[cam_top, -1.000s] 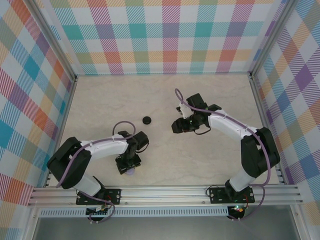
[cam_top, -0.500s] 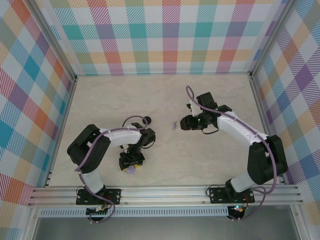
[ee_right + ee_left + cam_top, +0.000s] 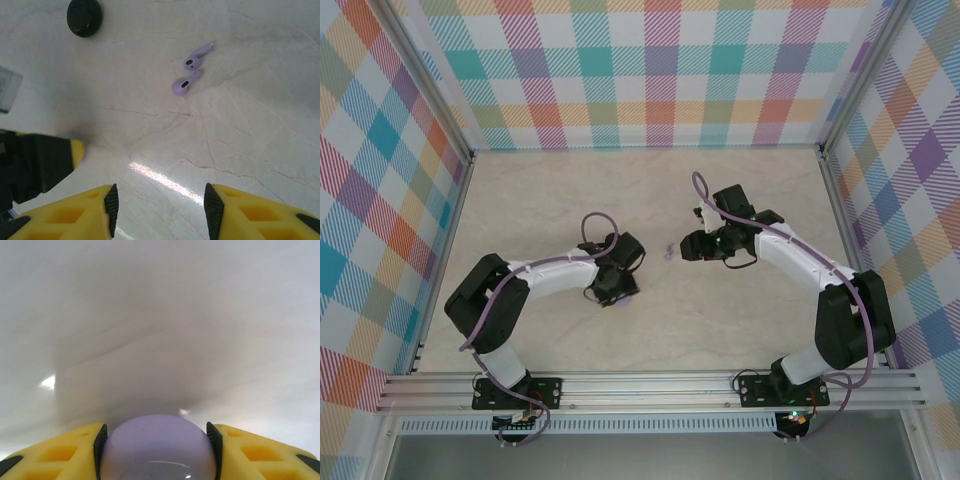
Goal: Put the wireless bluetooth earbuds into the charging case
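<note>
Left arm [image 3: 545, 278] is bringing the lavender charging case [image 3: 157, 447] toward centre; right arm [image 3: 805, 268] is holding still.

The left gripper [image 3: 157, 440] is clamping the round case, now off the near edge. The right gripper [image 3: 157, 200], jaws wide and empty, is holding still by two lavender earbuds [image 3: 182, 86] lying on the table [image 3: 260, 130] between them, so insertion is likely nearing.

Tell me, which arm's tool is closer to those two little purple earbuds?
Right. The right tool hangs open just beside the purple earbuds; the left tool, gripping a lavender case, is farther off on their other side.
</note>
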You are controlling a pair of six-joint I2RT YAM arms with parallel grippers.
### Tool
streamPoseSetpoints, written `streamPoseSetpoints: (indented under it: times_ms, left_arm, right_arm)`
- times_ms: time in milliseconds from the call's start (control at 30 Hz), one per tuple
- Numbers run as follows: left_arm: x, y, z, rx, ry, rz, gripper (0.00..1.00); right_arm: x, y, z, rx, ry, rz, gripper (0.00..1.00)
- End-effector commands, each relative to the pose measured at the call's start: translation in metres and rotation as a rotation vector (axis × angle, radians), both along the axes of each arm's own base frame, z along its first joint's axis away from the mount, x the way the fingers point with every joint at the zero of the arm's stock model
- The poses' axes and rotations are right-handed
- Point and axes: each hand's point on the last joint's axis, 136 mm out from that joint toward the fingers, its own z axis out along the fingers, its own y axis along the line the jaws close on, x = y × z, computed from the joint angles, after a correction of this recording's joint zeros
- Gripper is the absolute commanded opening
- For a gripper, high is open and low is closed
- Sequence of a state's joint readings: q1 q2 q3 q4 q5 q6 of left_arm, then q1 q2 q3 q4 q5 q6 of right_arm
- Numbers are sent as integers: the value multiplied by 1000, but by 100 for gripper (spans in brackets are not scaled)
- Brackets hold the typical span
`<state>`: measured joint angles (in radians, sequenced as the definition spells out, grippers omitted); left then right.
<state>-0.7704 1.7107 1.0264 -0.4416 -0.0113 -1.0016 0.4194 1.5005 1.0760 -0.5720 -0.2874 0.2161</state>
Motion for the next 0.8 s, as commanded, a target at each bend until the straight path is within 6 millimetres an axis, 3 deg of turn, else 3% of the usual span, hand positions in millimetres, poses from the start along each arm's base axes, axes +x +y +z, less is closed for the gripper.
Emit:
streamPoseSetpoints:
  times_ms: [0,200,467,767]
  left_arm:
    - [61,-68,62,-296,-295,-18,51]
    - [62,-77,49,-303,-250,-16,51]
    - [43,-51,46,-106,-123,12,57]
    - [35,-60,35,-100,-55,-10,62]
  right_arm:
    - [-4,-4,7,0,4,-21,50]
    - [-7,-8,-1,-23,30,-24,51]
    - [-9,-10,-6,-27,37,-34,51]
    - [-7,-8,-9,-26,45,-35,51]
